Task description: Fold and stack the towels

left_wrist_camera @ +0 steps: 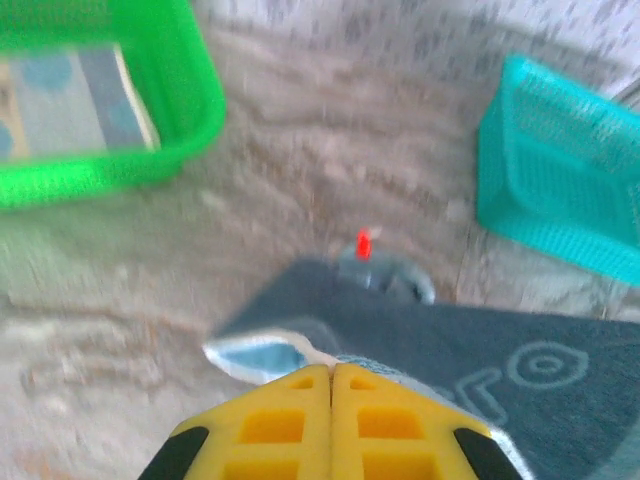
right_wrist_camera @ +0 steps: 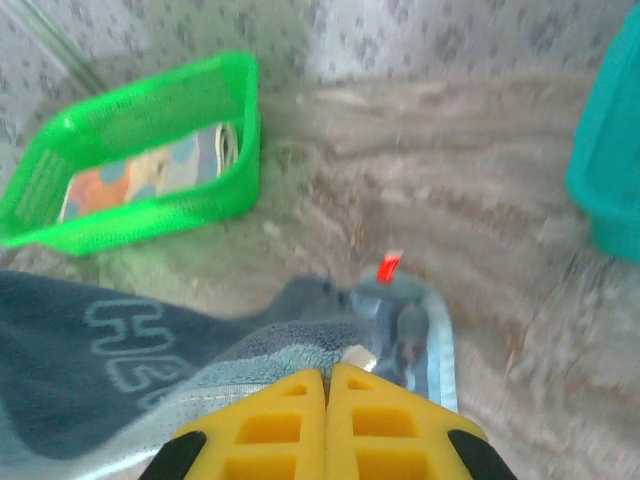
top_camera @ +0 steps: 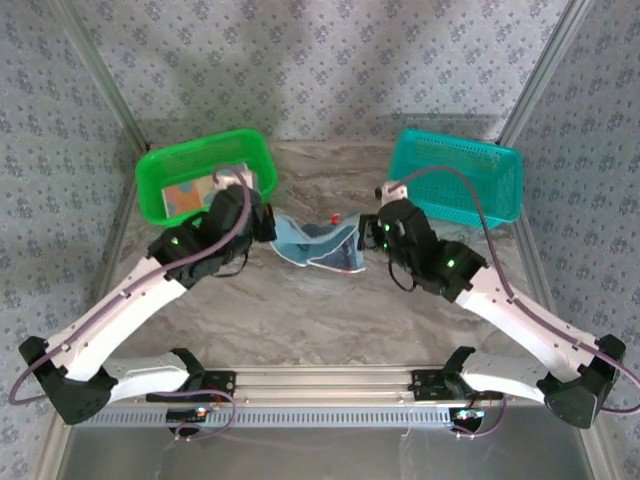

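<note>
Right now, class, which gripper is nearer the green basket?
Left. The left gripper sits beside the green basket; the right gripper is across the towel, by the teal basket.

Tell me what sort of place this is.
Probably a staged robot test cell, not a home: patterned panels box in a marble-look table, and the left arm and right arm are bolted to a metal rail at its near edge.
</note>
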Controlling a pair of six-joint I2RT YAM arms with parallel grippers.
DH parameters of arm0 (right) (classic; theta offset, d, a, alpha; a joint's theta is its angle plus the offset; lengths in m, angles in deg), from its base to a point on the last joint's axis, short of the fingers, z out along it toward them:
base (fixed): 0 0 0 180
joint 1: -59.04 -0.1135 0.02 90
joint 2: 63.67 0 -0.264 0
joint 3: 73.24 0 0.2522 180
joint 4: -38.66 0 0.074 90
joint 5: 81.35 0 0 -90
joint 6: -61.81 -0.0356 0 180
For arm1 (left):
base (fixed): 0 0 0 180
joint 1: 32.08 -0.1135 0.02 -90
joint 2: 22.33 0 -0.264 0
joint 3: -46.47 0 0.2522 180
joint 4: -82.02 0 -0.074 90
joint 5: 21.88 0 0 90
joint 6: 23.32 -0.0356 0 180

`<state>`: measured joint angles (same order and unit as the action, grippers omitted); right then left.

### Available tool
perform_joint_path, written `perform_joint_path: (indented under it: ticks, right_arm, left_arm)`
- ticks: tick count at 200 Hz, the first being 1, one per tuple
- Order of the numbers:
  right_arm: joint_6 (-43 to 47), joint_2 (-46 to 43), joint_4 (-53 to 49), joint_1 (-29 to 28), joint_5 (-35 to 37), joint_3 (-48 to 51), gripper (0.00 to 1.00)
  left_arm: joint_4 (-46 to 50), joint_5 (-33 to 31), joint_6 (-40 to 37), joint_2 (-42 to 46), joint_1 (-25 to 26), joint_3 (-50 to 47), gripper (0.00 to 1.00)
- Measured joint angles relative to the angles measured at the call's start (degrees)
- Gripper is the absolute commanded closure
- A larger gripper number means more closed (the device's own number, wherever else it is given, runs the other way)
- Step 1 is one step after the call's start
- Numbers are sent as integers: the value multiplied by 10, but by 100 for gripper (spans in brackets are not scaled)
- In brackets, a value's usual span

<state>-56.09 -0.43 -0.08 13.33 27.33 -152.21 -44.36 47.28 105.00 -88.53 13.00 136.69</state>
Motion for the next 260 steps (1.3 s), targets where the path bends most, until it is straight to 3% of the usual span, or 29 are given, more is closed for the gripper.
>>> perform_joint_path:
  ticks: [56, 126, 207, 260]
  right_arm:
    - [75, 80, 33, 69, -20, -169, 100]
    - [132, 152, 62, 134, -43, -283, 100]
    - [140, 90, 63, 119, -78, -283, 100]
    - [154, -12, 60, 4, -49, -256, 100]
  left_arm:
    - [5, 48, -100, -93, -81, 200, 100]
    - [42, 129, -139, -201, -151, 356, 100]
    - [69, 159, -133, -126, -125, 375, 100]
    - [91, 132, -116, -30, -34, 361, 100]
